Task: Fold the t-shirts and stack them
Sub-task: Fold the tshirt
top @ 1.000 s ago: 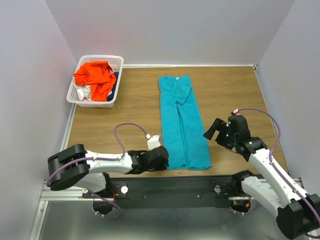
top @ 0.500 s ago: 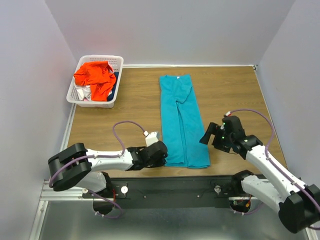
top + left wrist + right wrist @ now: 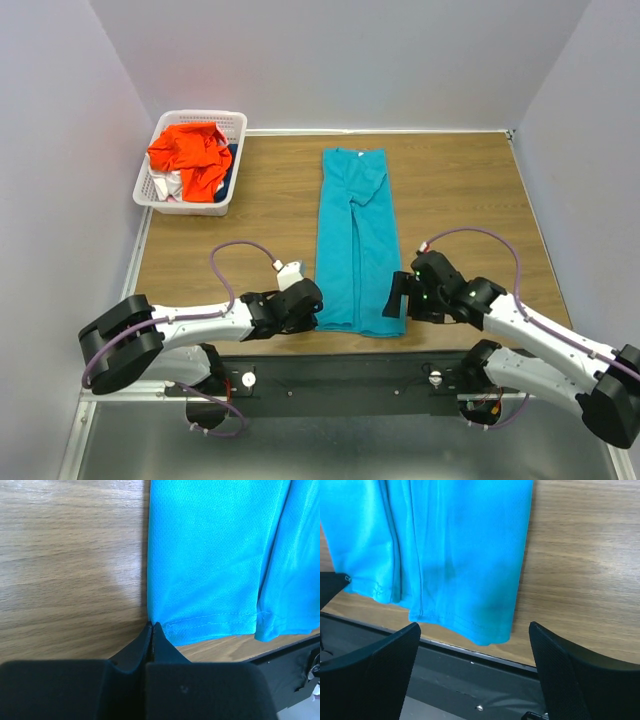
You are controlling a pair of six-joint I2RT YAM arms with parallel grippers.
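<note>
Shirt (image 3: 357, 240) at table (image 3: 460, 190) centre; basket (image 3: 186, 206) far left, other shirts (image 3: 188, 152) inside.

**What the views keep back**

From the left wrist, the teal shirt (image 3: 215, 555) runs off the top and right edges. The left tool (image 3: 151, 626) has its fingers pressed together right at the hem corner, and whether any cloth is caught between them cannot be told. From the right wrist, the right tool (image 3: 474, 625) has its spread fingers cut off by the bottom edge, and the shirt's far length is out of frame. From above, that tool covers part of the shirt's near right edge. In the basket (image 3: 236, 122), the orange-red shirt (image 3: 190, 150) buries most of a white shirt (image 3: 166, 186) and a dark blue shirt (image 3: 231, 163); how many lie beneath is unclear.
</note>
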